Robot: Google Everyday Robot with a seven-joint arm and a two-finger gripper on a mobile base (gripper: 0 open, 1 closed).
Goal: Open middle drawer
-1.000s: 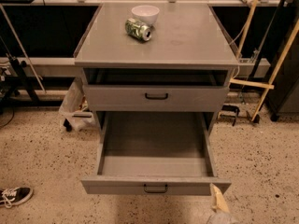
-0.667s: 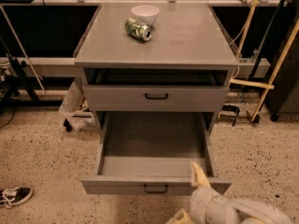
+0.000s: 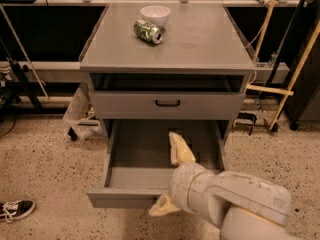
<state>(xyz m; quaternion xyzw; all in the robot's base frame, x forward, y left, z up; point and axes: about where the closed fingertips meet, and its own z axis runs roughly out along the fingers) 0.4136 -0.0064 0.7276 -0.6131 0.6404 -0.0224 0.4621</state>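
The grey cabinet [image 3: 167, 44] has the middle drawer [image 3: 130, 105], a flat grey front with a small black bar handle [image 3: 167, 103], pushed in. Above it is a dark gap under the top. The bottom drawer [image 3: 142, 149] stands pulled out towards me. My gripper [image 3: 161, 174] is low in the view, over the front part of the open bottom drawer and well below the middle drawer's handle. Its two cream fingers [image 3: 180, 149] are spread apart and hold nothing. The pale arm behind it hides the bottom drawer's front right corner.
A white bowl [image 3: 155, 15] and a green can [image 3: 148, 31] lying on its side sit on the cabinet top at the back left. A shoe [image 3: 16, 210] lies on the speckled floor at the left. Wooden poles [image 3: 295, 74] lean at the right. A dark rack stands behind.
My arm has risen into view from the bottom right and moved left and up, so the gripper now sits over the open bottom drawer. The drawers have not moved.
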